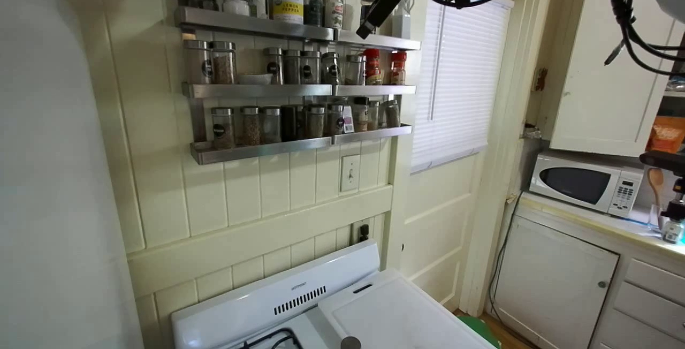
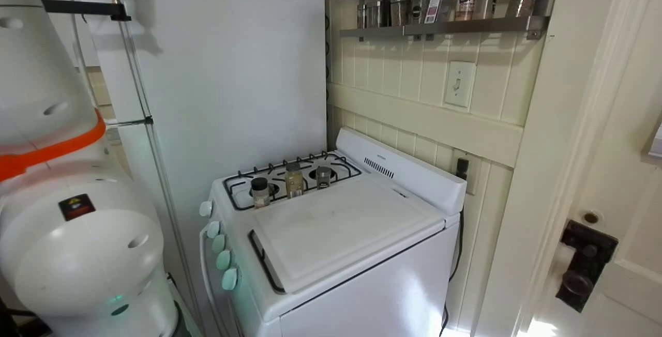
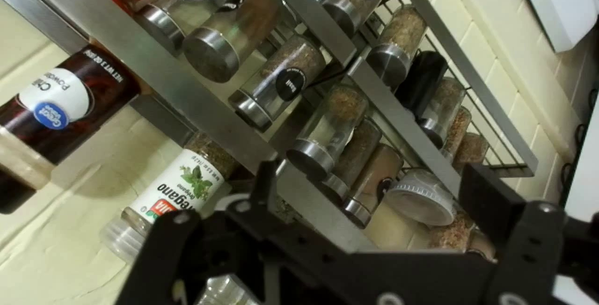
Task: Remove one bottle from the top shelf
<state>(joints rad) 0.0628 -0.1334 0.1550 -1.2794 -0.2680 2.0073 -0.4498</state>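
Black fingers [image 3: 489, 204] stand wide apart on the gripper [image 3: 374, 197], at the bottom of the wrist view. The bottle [image 3: 63, 108], apparently the chili powder, shows at that view's left edge, its dark cap partly cropped off. In an exterior view it stands on the top shelf [image 1: 257, 24], upper middle, partly hidden behind the gripper. Left of centre in an exterior view, 3 jars [image 2: 294, 181] rest on the stove [image 2: 357, 228], their lettering too small to read.
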